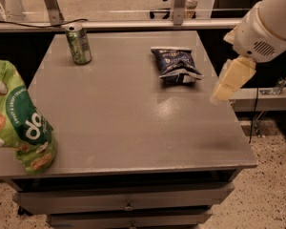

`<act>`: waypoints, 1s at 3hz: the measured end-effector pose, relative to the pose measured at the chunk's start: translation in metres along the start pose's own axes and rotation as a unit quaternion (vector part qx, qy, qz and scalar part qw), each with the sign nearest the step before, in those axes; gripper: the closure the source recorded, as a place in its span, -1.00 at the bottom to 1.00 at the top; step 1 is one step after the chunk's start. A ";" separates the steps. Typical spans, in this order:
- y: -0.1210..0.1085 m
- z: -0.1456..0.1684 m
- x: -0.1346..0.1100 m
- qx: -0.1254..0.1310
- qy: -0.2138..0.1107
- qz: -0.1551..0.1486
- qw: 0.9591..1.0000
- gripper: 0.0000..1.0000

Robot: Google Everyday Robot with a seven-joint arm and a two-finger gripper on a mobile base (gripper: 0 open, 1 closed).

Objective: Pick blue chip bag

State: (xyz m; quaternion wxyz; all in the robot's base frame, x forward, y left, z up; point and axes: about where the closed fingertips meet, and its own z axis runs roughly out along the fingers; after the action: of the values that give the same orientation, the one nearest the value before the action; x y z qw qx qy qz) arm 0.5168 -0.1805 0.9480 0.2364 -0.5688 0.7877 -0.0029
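The blue chip bag (176,64) is a small crumpled navy foil bag with white markings. It lies flat on the grey table (133,123), towards the back right. My gripper (229,82) is cream-coloured and hangs from the white arm (269,25) at the right. It hovers above the table's right edge, to the right of the bag and a little nearer the front. It does not touch the bag and holds nothing that I can see.
A green soda can (79,44) stands at the back left. A large bright green popcorn bag (19,123) lies at the front left corner. Drawers (128,202) sit below the tabletop. A counter rail (133,25) runs behind the table.
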 end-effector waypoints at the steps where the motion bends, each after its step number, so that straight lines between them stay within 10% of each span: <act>1: -0.011 0.027 -0.021 0.000 -0.035 0.015 0.999 -1.00; 3: -0.033 0.091 -0.043 -0.007 -0.085 0.051 0.995 -1.00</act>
State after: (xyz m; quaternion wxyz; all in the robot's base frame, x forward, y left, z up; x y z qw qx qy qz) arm 0.5906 -0.1293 0.8917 0.2980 -0.5281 0.7927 0.0628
